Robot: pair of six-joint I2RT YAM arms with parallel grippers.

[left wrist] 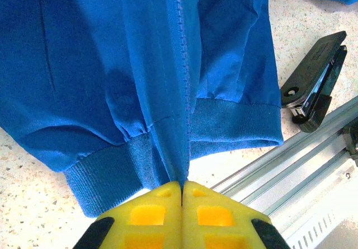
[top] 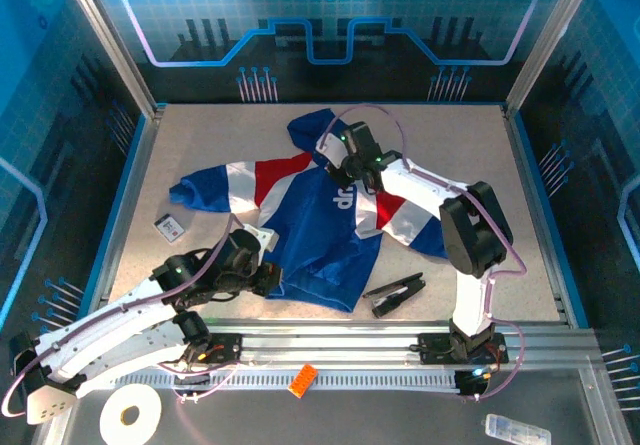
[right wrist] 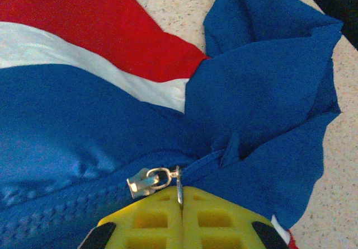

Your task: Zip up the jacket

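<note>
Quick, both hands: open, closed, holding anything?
Left hand: closed, pinching the jacket hem below the zipper.
Right hand: closed on the zipper pull.

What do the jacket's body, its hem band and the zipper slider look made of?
The jacket: thin woven fabric, slight sheen, soft creases; probably synthetic. The hem band: matte ribbed knit, fine vertical ribs. The zipper slider: bright silvery metal, by its glints.

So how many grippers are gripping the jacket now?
2. The left gripper pinches the jacket hem at the zipper's bottom end; the right gripper pinches the zipper pull near the hood.
</note>
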